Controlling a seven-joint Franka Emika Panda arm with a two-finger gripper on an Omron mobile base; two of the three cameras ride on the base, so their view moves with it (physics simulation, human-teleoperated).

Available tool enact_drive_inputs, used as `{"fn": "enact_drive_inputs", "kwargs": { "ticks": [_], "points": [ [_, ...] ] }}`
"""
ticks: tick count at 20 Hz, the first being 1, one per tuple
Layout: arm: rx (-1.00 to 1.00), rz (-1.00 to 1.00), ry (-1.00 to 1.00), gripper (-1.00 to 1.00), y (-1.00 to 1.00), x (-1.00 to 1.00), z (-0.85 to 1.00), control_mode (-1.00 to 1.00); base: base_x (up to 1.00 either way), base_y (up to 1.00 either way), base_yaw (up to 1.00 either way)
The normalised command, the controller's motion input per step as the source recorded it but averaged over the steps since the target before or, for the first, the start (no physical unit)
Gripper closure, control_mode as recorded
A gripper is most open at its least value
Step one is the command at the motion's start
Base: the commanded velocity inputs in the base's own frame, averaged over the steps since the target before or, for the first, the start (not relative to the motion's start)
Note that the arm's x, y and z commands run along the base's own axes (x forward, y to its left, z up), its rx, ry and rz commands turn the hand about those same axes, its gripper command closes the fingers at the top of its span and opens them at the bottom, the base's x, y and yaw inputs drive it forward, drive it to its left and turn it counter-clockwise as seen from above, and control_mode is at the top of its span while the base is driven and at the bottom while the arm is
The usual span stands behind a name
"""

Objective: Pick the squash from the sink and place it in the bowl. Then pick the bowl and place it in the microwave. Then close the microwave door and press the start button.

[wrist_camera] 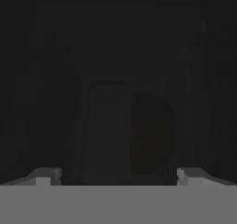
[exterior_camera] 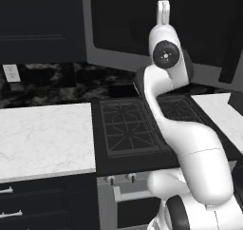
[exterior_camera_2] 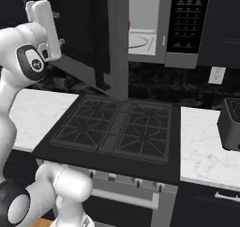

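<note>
Two steps remain: you must shut the microwave door (exterior_camera_2: 89,38), above the stove (exterior_camera_2: 117,127), then press start. The gripper (wrist_camera: 118,174) is open, empty, facing dark glass. Inside the microwave (exterior_camera_2: 154,24), the bowl cannot be confirmed.

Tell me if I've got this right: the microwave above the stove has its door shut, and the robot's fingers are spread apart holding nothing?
Not quite. The microwave door hangs open; the right base view shows the microwave's light interior. The rest holds: the fingers are spread and empty.
</note>
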Motion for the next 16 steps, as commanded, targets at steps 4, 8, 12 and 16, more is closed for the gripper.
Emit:
{"fn": "enact_drive_inputs", "kwargs": {
  "ticks": [4,8,12,16],
  "points": [
    [0.13,0.12,0.15,-1.00,-0.32,1.00,0.03,-1.00,0.00,0.00,0.00],
    [0.12,0.10,0.15,-1.00,-0.26,1.00,0.00,-1.00,0.00,0.00,0.00],
    [0.12,0.09,0.11,-1.00,-0.21,0.91,0.00,-1.00,0.00,0.00,0.00],
    [0.10,0.09,0.00,-1.00,-0.26,0.80,-0.07,-1.00,0.00,0.00,0.00]
  ]
}}
